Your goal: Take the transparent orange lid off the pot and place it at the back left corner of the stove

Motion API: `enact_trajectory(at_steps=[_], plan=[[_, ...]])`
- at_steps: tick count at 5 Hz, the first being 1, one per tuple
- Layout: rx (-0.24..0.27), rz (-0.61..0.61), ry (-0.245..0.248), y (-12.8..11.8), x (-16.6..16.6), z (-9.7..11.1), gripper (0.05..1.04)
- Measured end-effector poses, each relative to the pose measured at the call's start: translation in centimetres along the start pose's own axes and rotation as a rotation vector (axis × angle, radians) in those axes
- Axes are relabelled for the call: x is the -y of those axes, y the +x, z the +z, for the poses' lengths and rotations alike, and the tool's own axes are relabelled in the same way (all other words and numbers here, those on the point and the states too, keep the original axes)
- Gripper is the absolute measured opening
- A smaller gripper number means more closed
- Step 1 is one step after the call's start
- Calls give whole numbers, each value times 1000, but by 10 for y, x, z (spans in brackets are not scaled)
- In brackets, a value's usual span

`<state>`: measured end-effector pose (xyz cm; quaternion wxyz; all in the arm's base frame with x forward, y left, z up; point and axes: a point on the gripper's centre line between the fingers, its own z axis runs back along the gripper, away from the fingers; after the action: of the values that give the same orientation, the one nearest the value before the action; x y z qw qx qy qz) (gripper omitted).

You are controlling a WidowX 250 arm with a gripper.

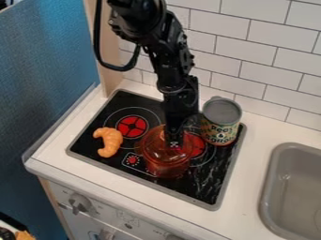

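Knobs (80, 202) at the lower left sit nearest the camera, some cut by the bottom edge. At centre, the gripper (174, 141) covers part of the see-through orange-red pot (164, 164); whether it is clamped or apart, I can't tell. Left, apart, lies a croissant (110, 142); right, close by, stands a can (220, 123).

Place: a kitchen corner, by its look a toy or play kitchen
Stove: a black cooktop (209, 183) set into the worktop, with red-centred burners (132, 126) ringed by thin pale circles
Sink: a grey basin (301, 187) let into the same surface, to the right of the stove in the view
Worktop: a white counter (249, 190) around both
Front: a pale panel (147, 224) below, bearing round knobs (80, 202)
Wall: white brick-pattern tiles (270, 49) with dark joints behind
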<state>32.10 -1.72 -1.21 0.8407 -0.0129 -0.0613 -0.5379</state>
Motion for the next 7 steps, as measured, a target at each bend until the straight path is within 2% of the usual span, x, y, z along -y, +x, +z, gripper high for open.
enact_trajectory(at_steps=[1,2,3,4,5,6,7], plan=[[19,-35,-4,-1,1,2,371],[23,-51,-9,-5,7,9,371],[43,-46,34,-6,3,30,371],[39,-33,71,-15,-2,54,371],[31,51,112,-33,-24,69,371],[10,141,119,-52,-50,68,371],[-6,204,126,-68,-74,57,371]])
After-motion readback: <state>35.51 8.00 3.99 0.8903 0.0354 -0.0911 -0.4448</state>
